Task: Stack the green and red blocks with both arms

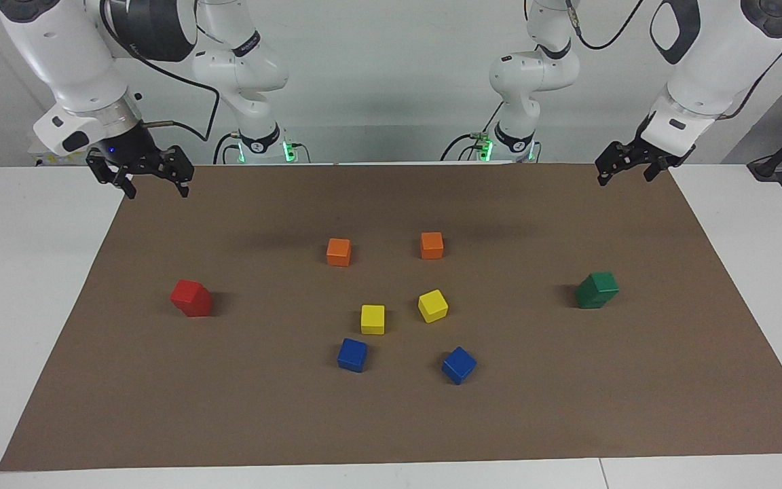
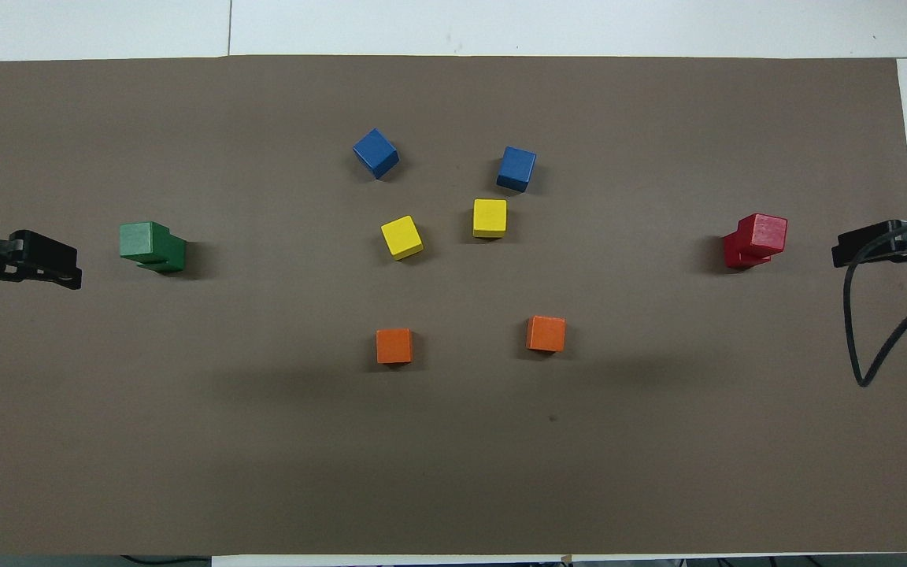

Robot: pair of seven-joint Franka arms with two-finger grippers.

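Note:
Two dark green blocks (image 1: 596, 290) stand stacked, the upper one twisted and offset on the lower, toward the left arm's end of the mat; the stack also shows in the overhead view (image 2: 151, 246). Two bright red blocks (image 1: 191, 297) stand stacked the same way toward the right arm's end, also in the overhead view (image 2: 756, 240). My left gripper (image 1: 625, 170) (image 2: 44, 260) hangs open and empty over the mat's edge beside the green stack. My right gripper (image 1: 155, 182) (image 2: 867, 244) hangs open and empty over the mat's edge beside the red stack.
Mid-mat lie two orange cubes (image 1: 339, 251) (image 1: 432, 245) nearest the robots, then two yellow cubes (image 1: 373, 319) (image 1: 432, 305), then two blue cubes (image 1: 352, 354) (image 1: 459, 365) farthest. The brown mat (image 1: 567, 421) lies on a white table. A black cable (image 2: 871, 331) hangs by the right gripper.

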